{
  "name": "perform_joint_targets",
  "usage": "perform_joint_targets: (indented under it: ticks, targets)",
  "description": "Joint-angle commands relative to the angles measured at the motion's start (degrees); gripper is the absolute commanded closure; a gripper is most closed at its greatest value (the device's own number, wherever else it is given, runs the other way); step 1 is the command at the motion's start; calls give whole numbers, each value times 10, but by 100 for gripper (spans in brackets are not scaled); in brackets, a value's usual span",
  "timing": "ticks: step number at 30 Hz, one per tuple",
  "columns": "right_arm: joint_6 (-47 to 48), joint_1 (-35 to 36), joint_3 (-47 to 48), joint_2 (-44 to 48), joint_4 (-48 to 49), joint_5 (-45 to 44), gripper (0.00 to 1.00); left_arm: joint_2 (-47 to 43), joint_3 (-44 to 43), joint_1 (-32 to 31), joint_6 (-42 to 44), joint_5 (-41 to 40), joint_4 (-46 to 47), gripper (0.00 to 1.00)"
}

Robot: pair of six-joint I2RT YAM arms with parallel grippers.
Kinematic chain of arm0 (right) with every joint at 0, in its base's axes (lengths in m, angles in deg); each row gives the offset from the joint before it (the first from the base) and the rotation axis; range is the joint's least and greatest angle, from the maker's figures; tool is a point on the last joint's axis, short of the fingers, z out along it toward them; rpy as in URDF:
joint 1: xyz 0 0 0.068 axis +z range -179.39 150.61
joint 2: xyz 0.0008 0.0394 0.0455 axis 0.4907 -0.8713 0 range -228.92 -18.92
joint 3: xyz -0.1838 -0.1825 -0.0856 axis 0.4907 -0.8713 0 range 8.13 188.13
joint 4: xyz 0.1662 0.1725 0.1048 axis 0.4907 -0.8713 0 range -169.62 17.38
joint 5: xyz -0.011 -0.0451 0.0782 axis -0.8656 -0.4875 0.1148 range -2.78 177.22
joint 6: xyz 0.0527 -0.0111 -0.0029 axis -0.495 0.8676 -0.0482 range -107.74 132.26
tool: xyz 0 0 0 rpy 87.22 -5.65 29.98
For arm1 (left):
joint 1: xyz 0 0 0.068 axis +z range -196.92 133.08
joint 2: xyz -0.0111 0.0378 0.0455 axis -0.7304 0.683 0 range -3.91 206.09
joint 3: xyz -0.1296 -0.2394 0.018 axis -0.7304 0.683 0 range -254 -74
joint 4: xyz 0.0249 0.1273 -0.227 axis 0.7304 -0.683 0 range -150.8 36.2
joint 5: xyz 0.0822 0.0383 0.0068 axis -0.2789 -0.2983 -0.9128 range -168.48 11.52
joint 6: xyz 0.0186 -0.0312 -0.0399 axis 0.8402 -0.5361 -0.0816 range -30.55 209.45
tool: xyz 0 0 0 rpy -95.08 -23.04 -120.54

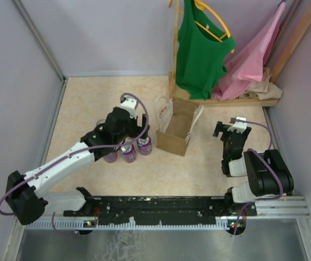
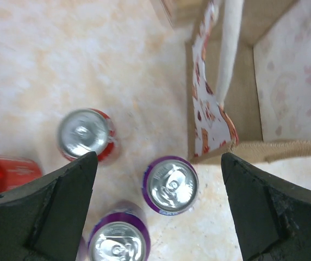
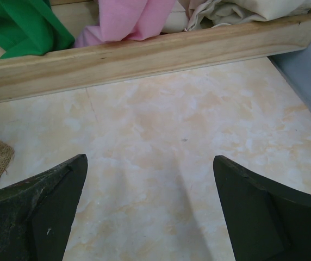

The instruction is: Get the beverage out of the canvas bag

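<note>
left hand (image 2: 158, 163): wide, above purple can (image 2: 170, 185) | right hand (image 3: 149, 159): wide, lower right | canvas bag (image 1: 177, 133): upright, centre | can: upright on tabletop (image 1: 90, 109), just left of bag

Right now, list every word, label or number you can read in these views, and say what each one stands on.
No text is readable in any view.
purple cans: seen from above, side print blurred, unreadable.
red cans: no legible lettering.
canvas bag: red pattern on the lining, no letters made out.
</note>
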Motion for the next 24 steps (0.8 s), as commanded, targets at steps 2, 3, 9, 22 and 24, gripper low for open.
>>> perform_joint_targets:
  ticks: [2, 3, 9, 22, 24]
  targets:
    - [-2, -2, 9, 3, 20, 0, 1, -52, -37, 44, 36, -81, 3, 0]
    - [-2, -1, 10, 2, 19, -1, 1, -60, -38, 70, 36, -67, -1, 0]
    - [-1, -1, 10, 2, 20, 0, 1, -105, -25, 214, 43, -34, 8, 0]
    - [-2, -1, 10, 2, 19, -1, 1, -91, 57, 539, -50, 32, -12, 0]
    - [-1, -1, 10, 2, 19, -1, 1, -72, 55, 549, -67, 20, -19, 0]
